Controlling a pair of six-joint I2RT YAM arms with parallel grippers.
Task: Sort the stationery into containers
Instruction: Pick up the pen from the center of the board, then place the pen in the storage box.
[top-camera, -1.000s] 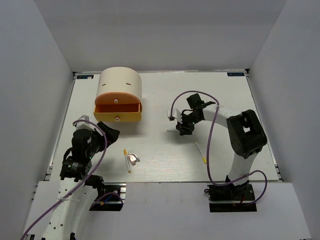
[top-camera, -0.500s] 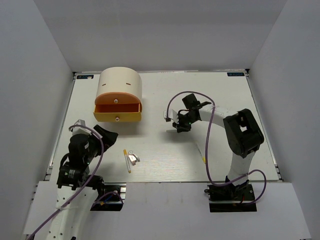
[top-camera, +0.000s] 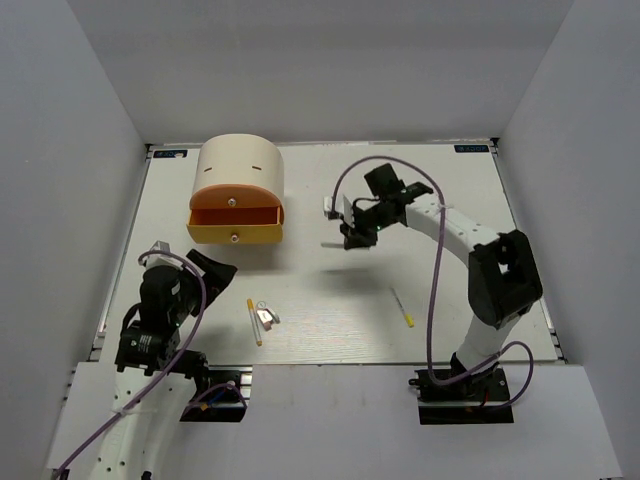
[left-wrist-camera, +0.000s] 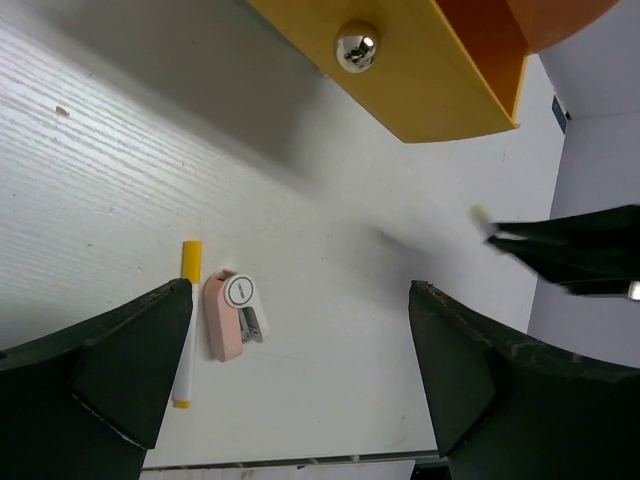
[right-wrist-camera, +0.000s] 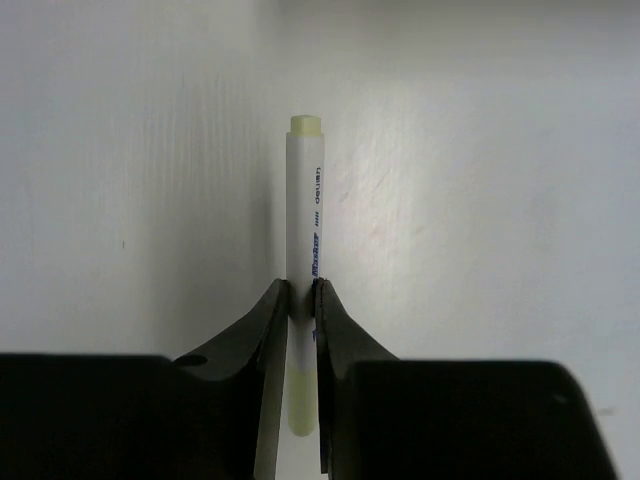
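2 arms reach over the white desk (top-camera: 460, 190). The right gripper (right-wrist-camera: 302, 290) is clamped on a white marker (right-wrist-camera: 303, 210) with a pale yellow end. Both fingers pinch the barrel partway along, and the capped end sticks out past the fingertips. In the top view this gripper (top-camera: 350, 238) sits around the middle of the desk, a little toward the far edge. It is to the right of the cream cabinet (top-camera: 240, 160) and apart from it.

The cabinet stands near the far-left corner. Its yellow drawer (top-camera: 237, 232) is pulled out toward the near edge and shows an orange-toned inside. The orange drawer front (top-camera: 232, 196) above it is shut. The left wrist view shows the yellow drawer's round metal knob (left-wrist-camera: 357, 48).

The left gripper (top-camera: 216, 268) is near the left edge, on the near side of the open drawer. Its 2 fingers (left-wrist-camera: 120, 350) are spread wide and hold nothing.

1 yellow-and-white stick (top-camera: 254, 321) lies on the desk close to the near edge. A pink clip-like piece (top-camera: 266, 317) is just beside it on the right. The left wrist view shows both between the spread fingers.

A second thin stick (top-camera: 402, 306), white with a yellow tip, lies toward the near-right part of the desk, well apart from the others.
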